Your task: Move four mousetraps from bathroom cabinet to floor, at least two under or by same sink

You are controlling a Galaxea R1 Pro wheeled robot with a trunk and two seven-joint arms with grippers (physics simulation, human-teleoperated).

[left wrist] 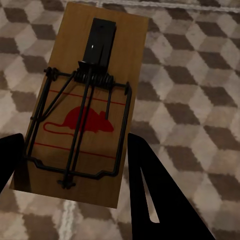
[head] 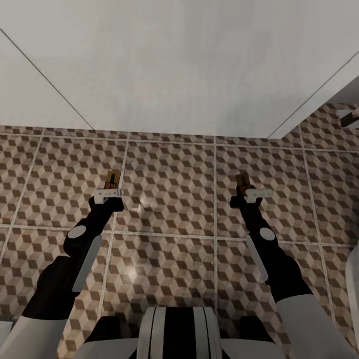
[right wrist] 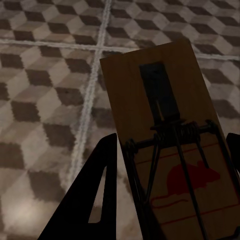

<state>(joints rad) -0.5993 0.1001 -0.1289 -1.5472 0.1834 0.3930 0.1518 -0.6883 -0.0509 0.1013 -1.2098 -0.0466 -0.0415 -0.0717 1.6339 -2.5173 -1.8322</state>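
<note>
Left jaws [left wrist: 75, 165] clamping mousetrap [left wrist: 85, 110], right jaws [right wrist: 170, 190] clamping second mousetrap [right wrist: 165, 150], above bathroom floor [head: 169, 169]

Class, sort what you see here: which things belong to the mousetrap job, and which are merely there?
Job:
- left mousetrap, held by left gripper
- right mousetrap, held by right gripper
- patterned floor

Merely there:
- white wall
- dark object, far right, unclear
</note>
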